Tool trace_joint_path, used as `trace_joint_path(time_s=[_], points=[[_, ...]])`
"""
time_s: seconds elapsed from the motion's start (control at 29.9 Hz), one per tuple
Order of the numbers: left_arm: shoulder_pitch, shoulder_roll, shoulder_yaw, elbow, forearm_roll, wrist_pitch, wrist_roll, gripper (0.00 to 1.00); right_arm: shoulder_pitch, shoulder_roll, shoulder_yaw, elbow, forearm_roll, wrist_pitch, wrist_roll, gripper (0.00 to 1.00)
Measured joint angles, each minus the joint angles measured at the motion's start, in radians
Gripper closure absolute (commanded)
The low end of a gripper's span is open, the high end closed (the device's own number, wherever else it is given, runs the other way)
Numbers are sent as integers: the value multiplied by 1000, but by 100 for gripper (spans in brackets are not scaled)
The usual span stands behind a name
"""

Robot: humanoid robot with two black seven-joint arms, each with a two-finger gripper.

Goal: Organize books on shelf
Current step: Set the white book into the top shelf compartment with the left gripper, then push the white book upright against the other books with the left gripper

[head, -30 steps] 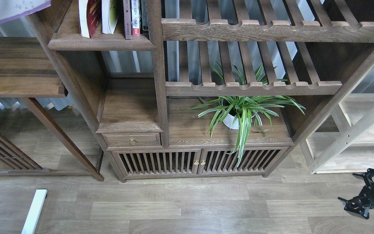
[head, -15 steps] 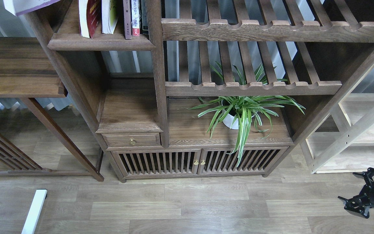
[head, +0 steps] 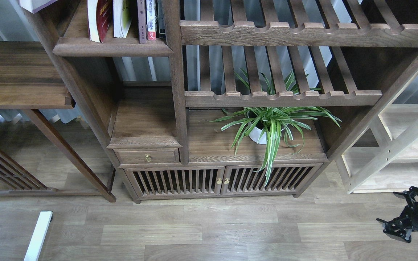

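up top, several of our books stand on the dark shelf (head: 113, 47), another shows only at the frame's corner.
the red book (head: 98, 18) and the yellow-green book (head: 122, 16) stand upright side by side, thin books (head: 147, 20) just to their right; the lavender-white book (head: 35, 4) pokes in at upper left, apart from the shelf. our right gripper (head: 401, 214) hangs low at right over the floor, fingers spread apart, holding nothing. our left gripper is out of sight.

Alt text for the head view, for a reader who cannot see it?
Books stand upright on a dark-brown shelf at upper left of a wooden cabinet; a pale lavender-white book pokes in at the top left corner. A potted spider plant sits lower down, and the right gripper hangs open over the floor.
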Motion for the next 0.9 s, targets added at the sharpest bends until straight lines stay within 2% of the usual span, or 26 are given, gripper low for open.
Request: trace_joint_path(time_s=[0.27,0.57,0.9], points=[[3,-66,54,0,53,154,-22,100,0,2,0,0,0,0,0,0],[18,-142,138,0,56,343,-65,100,4,7,1,0,0,0,0,0],[38,-212,169,54,60,436,-97,100,7,9,1,0,1,0,0,0]])
